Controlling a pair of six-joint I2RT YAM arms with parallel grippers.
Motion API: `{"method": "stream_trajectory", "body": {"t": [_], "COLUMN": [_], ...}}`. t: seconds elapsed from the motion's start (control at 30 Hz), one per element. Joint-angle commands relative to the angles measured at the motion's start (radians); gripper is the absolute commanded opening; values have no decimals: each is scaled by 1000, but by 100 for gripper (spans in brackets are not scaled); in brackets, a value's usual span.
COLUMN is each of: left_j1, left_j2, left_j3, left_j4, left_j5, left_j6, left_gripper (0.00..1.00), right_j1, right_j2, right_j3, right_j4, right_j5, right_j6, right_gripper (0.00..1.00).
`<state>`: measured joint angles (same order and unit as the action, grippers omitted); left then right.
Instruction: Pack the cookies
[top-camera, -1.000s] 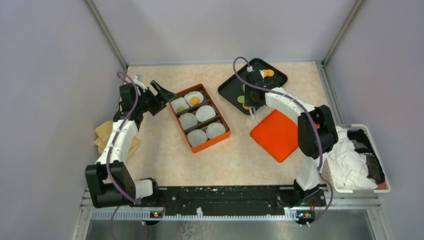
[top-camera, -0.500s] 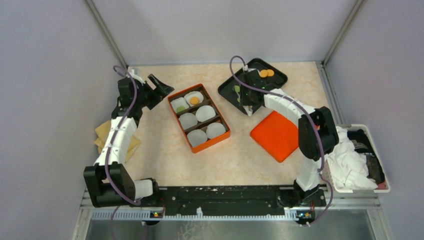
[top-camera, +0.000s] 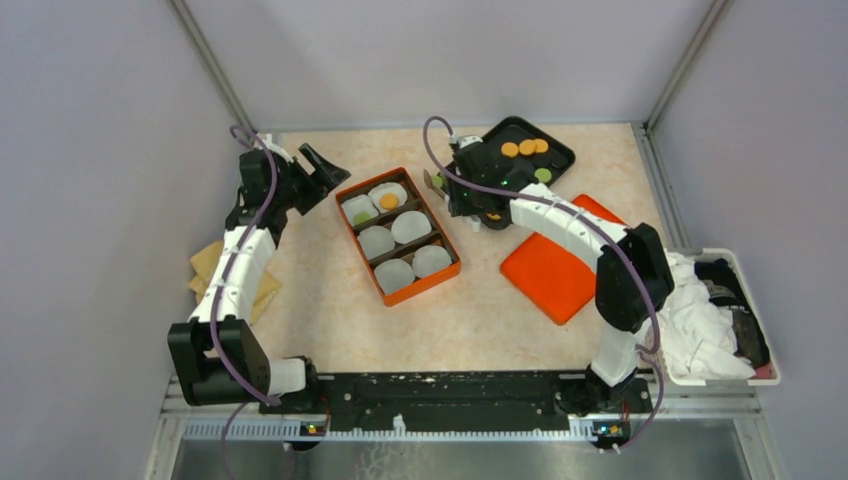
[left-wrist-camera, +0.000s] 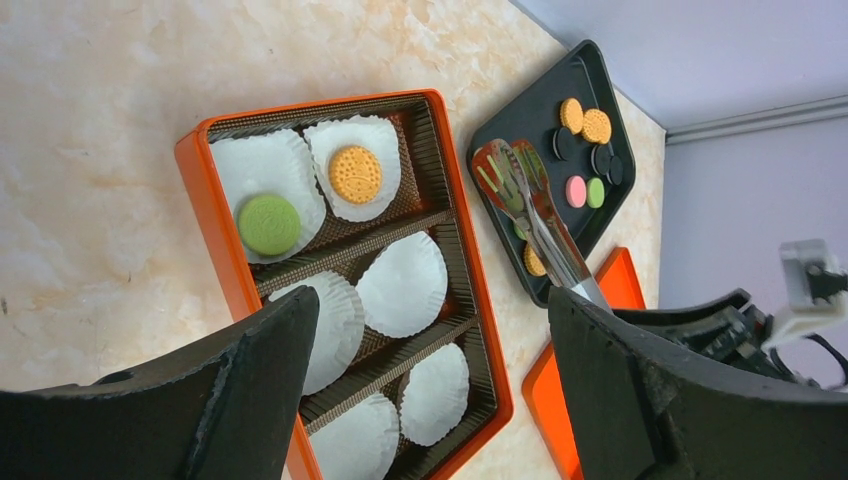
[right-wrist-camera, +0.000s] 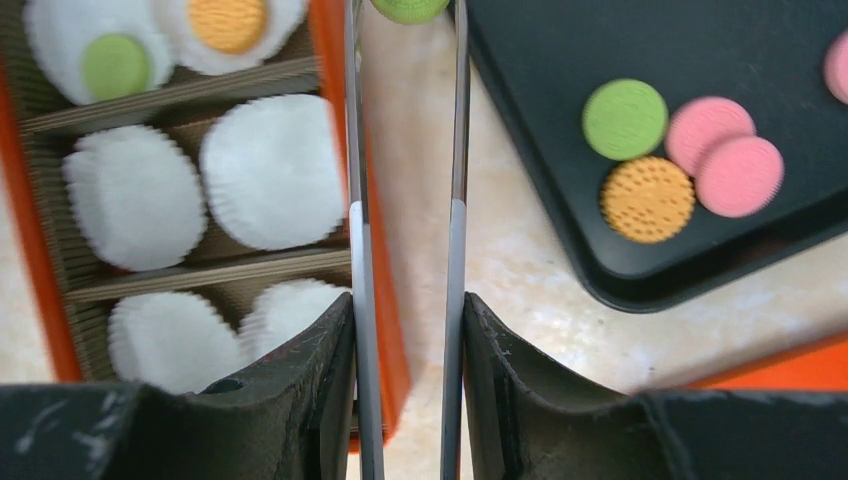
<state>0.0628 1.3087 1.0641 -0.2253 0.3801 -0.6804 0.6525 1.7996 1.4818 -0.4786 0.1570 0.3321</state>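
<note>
1. Packing is under way: two cookies lie in the orange box, a green one and an orange one, each in its own cup at one end; the other four paper cups are empty
2. A third, the green cookie, is nipped at the tips of the tongs, whose blades the right jaws clench; it hangs over the strip of surface between tray and box, close to the box rim
3. The remaining cookies wait loose on the black tray: green, pink, orange and dark ones, several touching
4. The left jaws stand released and empty, spread wide above the box
5. By these views about a third of the box is filled; the orange lid lies apart on the surface and, most likely, goes on last
6. The cookies are flat round discs with dotted, embossed faces; the cups are thin fluted white paper; the box is glossy with ribbed brown dividers; the tongs are slim, springy metal strips; the tray is smooth with rounded corners; the surface is pale and marbled
</note>
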Motion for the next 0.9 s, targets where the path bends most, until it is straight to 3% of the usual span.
{"method": "stream_trajectory", "body": {"t": [0.0,0.27,0.6,0.87], "left_j1": [-4,-4,-4,-4], "left_j2": [2,-22,-54,-73], "left_j3": [39,17,9,3], "left_j4": [27,38,37,28], "left_j5": [13,30,42,41], "left_j6": [11,14,16,25], "left_gripper": [91,91,91,91], "right_j1": [91,226,382,414], "right_j2": [-20,41,34,60], "right_j3": [128,232,147,133], "right_j4": [8,-63,-89,-104], "right_j5": [39,84,101,83], "right_j6": [-27,-41,-19,20], "right_gripper": [0,0,0,0]}}
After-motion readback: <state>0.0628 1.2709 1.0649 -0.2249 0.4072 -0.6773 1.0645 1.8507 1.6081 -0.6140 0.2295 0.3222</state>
